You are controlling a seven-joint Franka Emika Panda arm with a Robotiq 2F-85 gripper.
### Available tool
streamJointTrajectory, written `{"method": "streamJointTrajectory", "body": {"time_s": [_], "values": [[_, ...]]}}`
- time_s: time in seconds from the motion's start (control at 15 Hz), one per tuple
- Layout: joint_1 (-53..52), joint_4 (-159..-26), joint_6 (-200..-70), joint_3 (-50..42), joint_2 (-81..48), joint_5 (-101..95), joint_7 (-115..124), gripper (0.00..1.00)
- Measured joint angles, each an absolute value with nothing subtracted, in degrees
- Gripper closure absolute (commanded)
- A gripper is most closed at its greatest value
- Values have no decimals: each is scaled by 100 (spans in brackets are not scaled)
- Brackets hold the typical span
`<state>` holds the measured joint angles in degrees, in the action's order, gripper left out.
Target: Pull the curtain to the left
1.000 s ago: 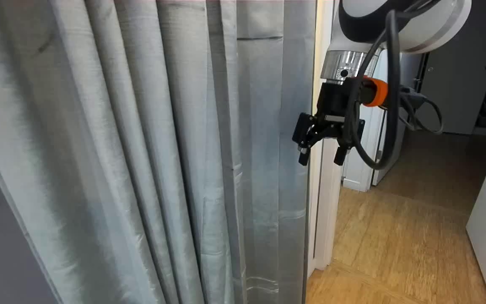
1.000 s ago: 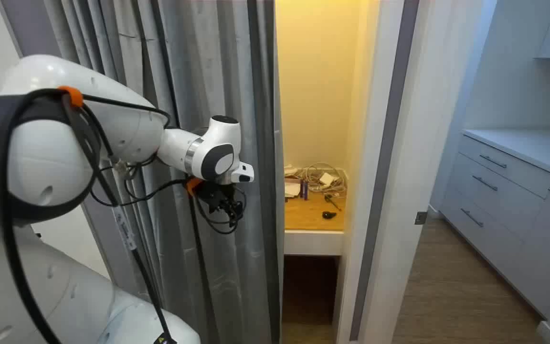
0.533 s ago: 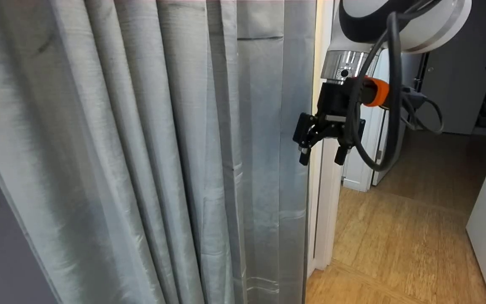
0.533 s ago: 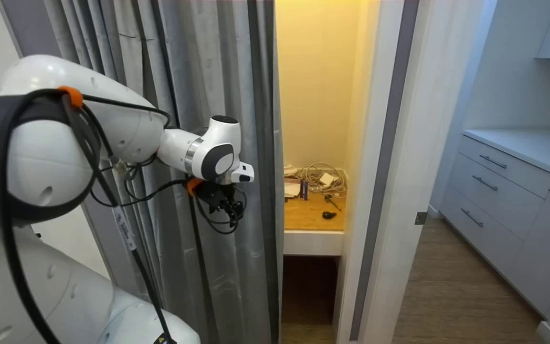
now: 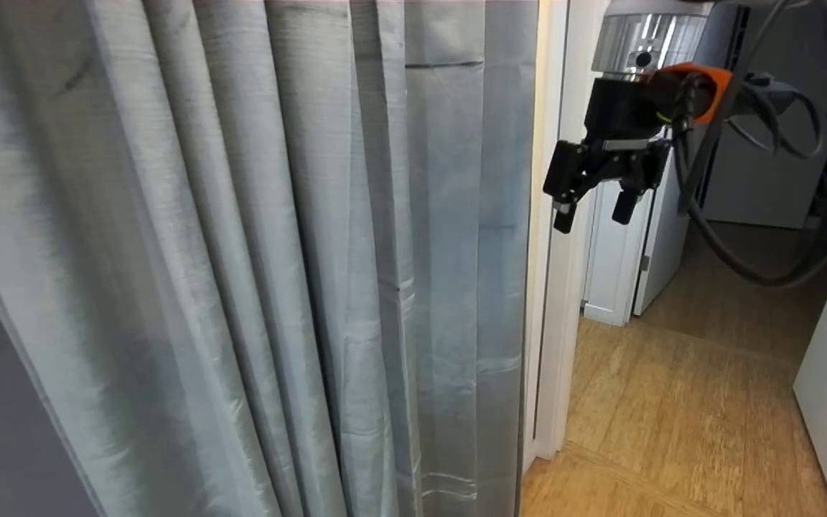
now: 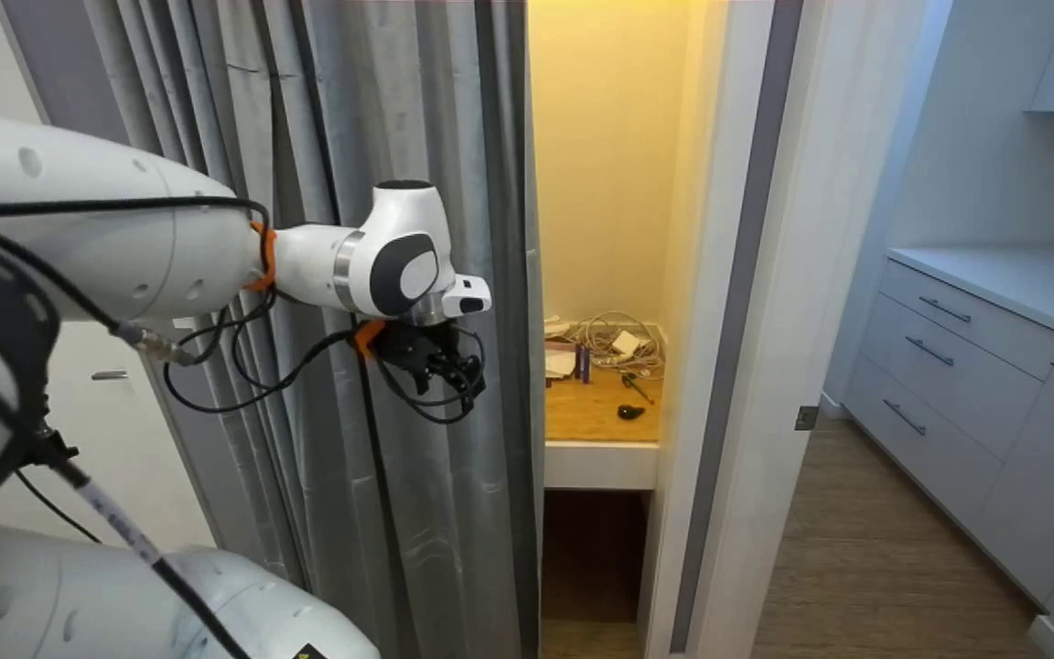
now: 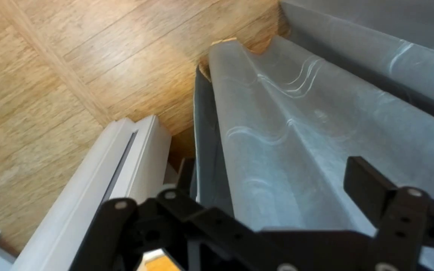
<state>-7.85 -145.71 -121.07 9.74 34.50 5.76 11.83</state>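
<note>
wooden floor (image 5: 672, 402) beneath grey-blue curtain (image 5: 277, 251) and white door frame (image 5: 561, 359), pincer (image 5: 594, 214) spread wide

From where I stand: wood-topped bench (image 6: 585, 426). About its centre: white papers (image 6: 559, 361) at 10 o'clock, purple items (image 6: 586, 366) at 11, pale cable tangle (image 6: 604, 340) at 1, thin green-and-dark item (image 6: 639, 389) at 3, small black object (image 6: 629, 412) at 4.

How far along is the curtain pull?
Done: partly open at least; in an exterior view, a gap between the curtain and the white door frame shows a wood-topped shelf. Can't tell if a pull made it.
In hand: nothing; the gripper is open, holding no cloth.
Left: likely gripping the curtain and pulling left, unless this gap suffices.
</note>
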Motion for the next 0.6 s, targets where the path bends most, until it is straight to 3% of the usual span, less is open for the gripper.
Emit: {"method": "streamJointTrajectory", "body": {"time_s": [0.6], "values": [[-560, -14578, -12537, 860, 4584, 228, 932, 0]]}}
